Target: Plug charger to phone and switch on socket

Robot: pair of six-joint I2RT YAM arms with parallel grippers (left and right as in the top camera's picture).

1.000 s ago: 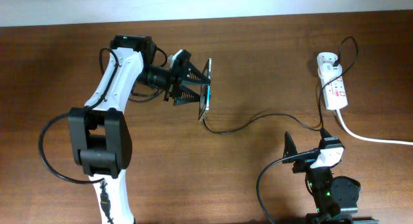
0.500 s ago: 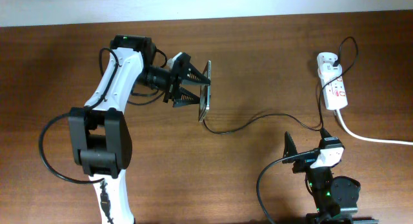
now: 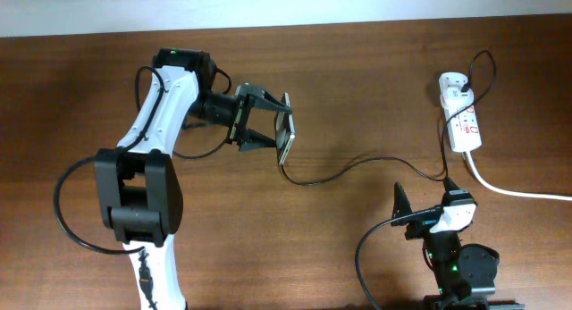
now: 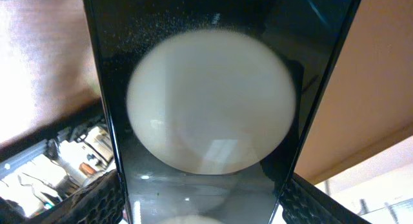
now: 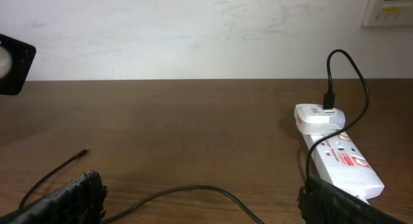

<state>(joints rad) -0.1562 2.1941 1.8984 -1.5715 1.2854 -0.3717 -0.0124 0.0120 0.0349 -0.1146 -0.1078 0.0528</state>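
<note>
My left gripper (image 3: 277,129) is shut on the phone (image 3: 287,135) and holds it tilted above the table. In the left wrist view the phone (image 4: 206,108) fills the frame, glossy black with a large white round spot, between my fingers (image 4: 203,208). The charger (image 3: 357,165) lies on the table, its connector tip (image 3: 282,168) just below the phone, its far end plugged in at the socket (image 3: 464,118). My right gripper (image 3: 425,200) is open and empty near the front, over the charger (image 5: 193,190). The right wrist view also shows the socket (image 5: 339,161) and the tip (image 5: 84,152).
The socket's thick white cord (image 3: 518,192) runs off the right edge. A white adapter (image 5: 319,115) sits at the socket's far end. My left arm's body (image 3: 143,194) stands at the left front. The table (image 3: 357,69) is dark wood, with a white wall behind.
My left gripper has turned the phone, so more of its face shows from above, and kept it in about the same place. The right arm and the charger have not moved.
</note>
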